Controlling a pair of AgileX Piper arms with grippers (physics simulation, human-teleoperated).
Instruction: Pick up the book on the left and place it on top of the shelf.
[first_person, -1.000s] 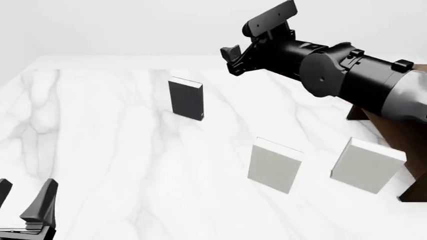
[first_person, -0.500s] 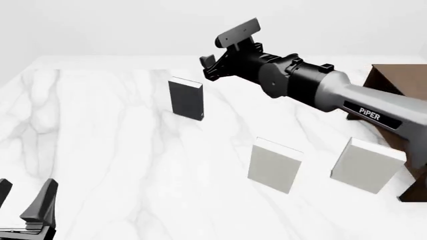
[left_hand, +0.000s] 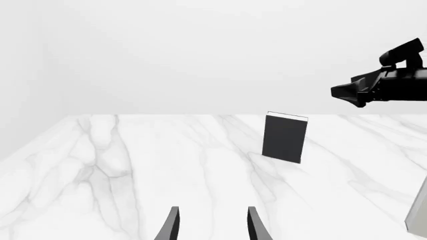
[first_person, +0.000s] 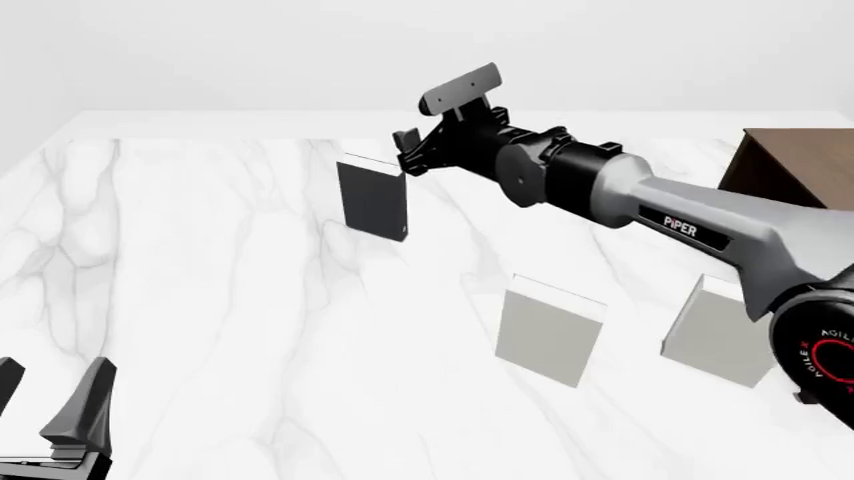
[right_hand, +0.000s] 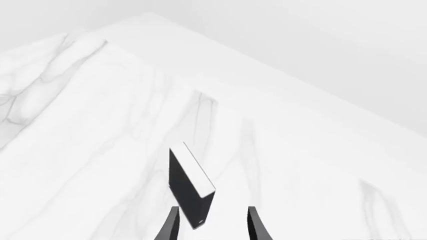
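The book (first_person: 372, 198), small and dark grey with white page edges, stands upright on the marble table toward the back left; it also shows in the left wrist view (left_hand: 285, 137) and the right wrist view (right_hand: 189, 186). My right gripper (first_person: 404, 152) hovers open just above and to the right of the book's top edge, not touching it. In its wrist view the book sits just ahead of the open fingers (right_hand: 171, 226). My left gripper (first_person: 51, 405) rests open at the near left corner, empty. The dark brown shelf (first_person: 790, 168) stands at the far right, partly hidden by the right arm.
Two larger light-grey books stand upright on the right half: one mid-table (first_person: 549, 330), another (first_person: 719, 333) beside the shelf. The right arm (first_person: 667, 215) stretches across above them. The marble table (first_person: 200, 300) extends wide to the left.
The right arm has swung left and lowered, bringing its gripper from above the table's back middle to just beside the book's top. The left arm and the books have not moved.
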